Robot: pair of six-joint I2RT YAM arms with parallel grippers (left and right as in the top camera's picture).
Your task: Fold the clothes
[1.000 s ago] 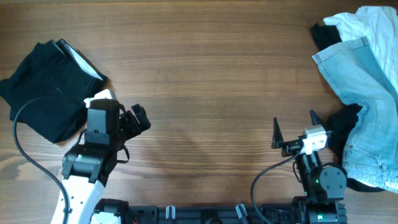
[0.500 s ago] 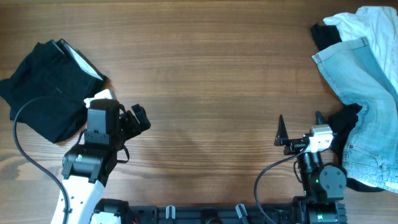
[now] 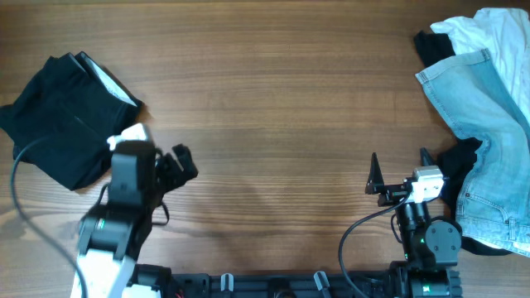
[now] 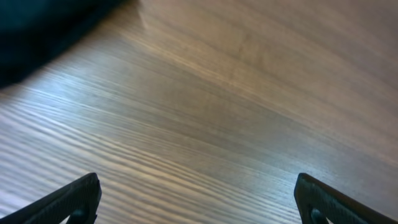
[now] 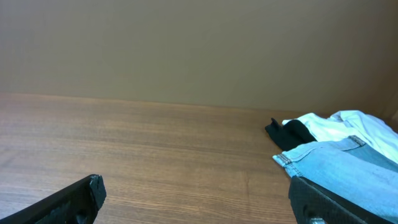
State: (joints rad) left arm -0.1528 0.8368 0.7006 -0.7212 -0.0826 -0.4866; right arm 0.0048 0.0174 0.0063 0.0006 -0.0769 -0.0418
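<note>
Done: A large black garment [image 3: 62, 116] lies at the left end of the desk [image 3: 273, 91], gathered into a compact, roughly squared bundle. It is judged to be folded, though loosely, and a pale strip is exposed along its upper right edge.

Left to do: The pale blue jeans [image 3: 489, 108] and the white top [image 3: 497, 33] are heaped together unfolded at the right edge. The jeans are draped over the top, and part of them is cut off by the frame.

Also unfolded: Black fabric [image 3: 460, 157] is seen poking out beside the jeans near the right arm, and again at the upper left of the heaped clothes. Whether this is one garment or two cannot be told, and no print can be made out.

Left tool [image 3: 180, 162]: It is held just beside the black bundle's lower right corner. In the wrist view its fingers are spread wide and nothing is held between them.

Right tool [image 3: 398, 170]: Its fingers are spread wide and nothing is gripped. It is placed close to the black fabric, without visible contact.

Working area: Only bare wood is seen across the middle of the desk.

Progress judged: Roughly one garment of several is done, and the larger share is left.

Next step judged: A garment would need to be drawn out from the right and spread flat.
</note>
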